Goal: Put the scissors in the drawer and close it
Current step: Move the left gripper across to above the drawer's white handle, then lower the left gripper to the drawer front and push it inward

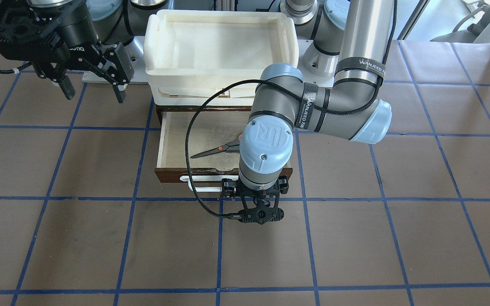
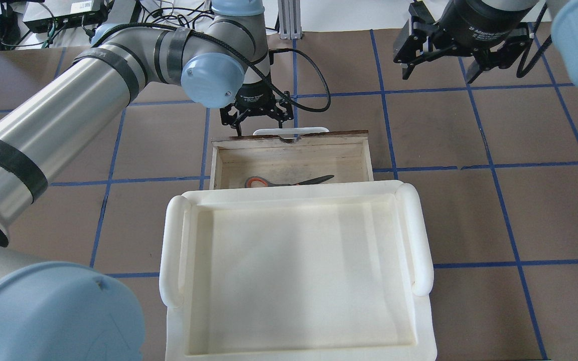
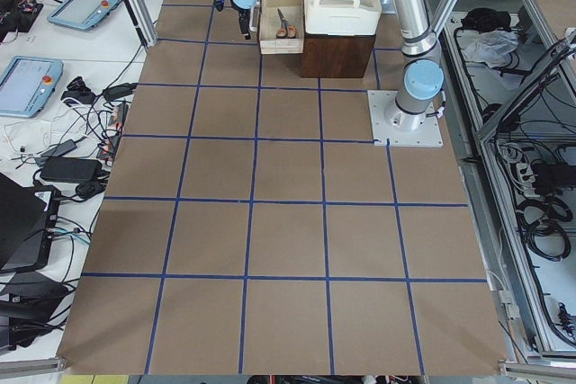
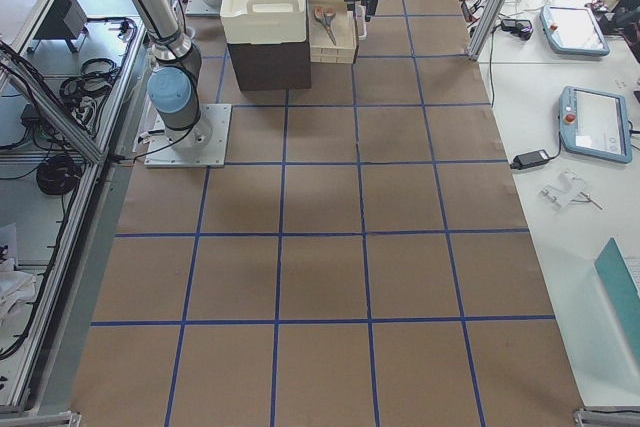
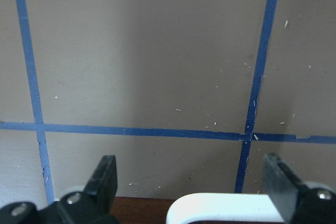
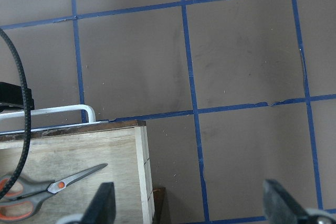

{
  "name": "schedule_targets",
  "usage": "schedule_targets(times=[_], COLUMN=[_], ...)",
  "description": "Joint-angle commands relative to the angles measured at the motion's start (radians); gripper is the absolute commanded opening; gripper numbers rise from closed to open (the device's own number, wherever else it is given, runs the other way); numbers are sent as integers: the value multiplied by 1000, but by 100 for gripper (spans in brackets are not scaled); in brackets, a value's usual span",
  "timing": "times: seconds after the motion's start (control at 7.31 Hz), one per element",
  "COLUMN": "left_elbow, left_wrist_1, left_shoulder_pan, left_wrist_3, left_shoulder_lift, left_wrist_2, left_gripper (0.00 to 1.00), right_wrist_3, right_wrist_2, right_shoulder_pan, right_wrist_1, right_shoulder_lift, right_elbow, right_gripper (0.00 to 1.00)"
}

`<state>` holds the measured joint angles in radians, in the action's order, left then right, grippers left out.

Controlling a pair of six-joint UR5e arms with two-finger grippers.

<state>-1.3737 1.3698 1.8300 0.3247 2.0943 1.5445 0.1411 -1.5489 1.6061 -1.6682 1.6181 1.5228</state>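
The scissors (image 2: 289, 181) lie flat on the pale plywood floor of the open drawer (image 2: 290, 146), handles toward the robot's left. They also show in the front view (image 1: 215, 150) and the right wrist view (image 6: 50, 188). My left gripper (image 2: 258, 123) is open and empty, hanging just outside the drawer's dark front, over the white bar handle (image 5: 220, 207). In the left wrist view its fingers (image 5: 102, 181) stand wide apart, either side of the handle's end. My right gripper (image 1: 92, 90) is open and empty, held high off to the drawer's side.
A cream-white plastic tray (image 2: 169, 250) sits on top of the cabinet above the drawer. The left arm's wrist (image 1: 265, 146) and its black cable (image 1: 190, 140) hang just outside the drawer's front. Brown table surface with blue grid lines lies all around.
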Motion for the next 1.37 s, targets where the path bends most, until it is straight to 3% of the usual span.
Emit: schedule_targets(times=[0.0,0.82,1.23], left_elbow=[-1,-7,-7], left_wrist_1=[28,115,65], left_shoulder_pan=[0,2,-8], left_wrist_3=[19,22,48], left_shoulder_lift=[-2,-28,-8], left_wrist_2=[-7,-11,-15], left_gripper=[100,100,100], right_wrist_3=[0,0,0], right_wrist_2=[-2,-3,0], right_shoulder_pan=[0,0,0], right_wrist_1=[1,1,1], right_shoulder_lift=[0,2,3], right_elbow=[0,2,8], right_gripper=[100,100,100])
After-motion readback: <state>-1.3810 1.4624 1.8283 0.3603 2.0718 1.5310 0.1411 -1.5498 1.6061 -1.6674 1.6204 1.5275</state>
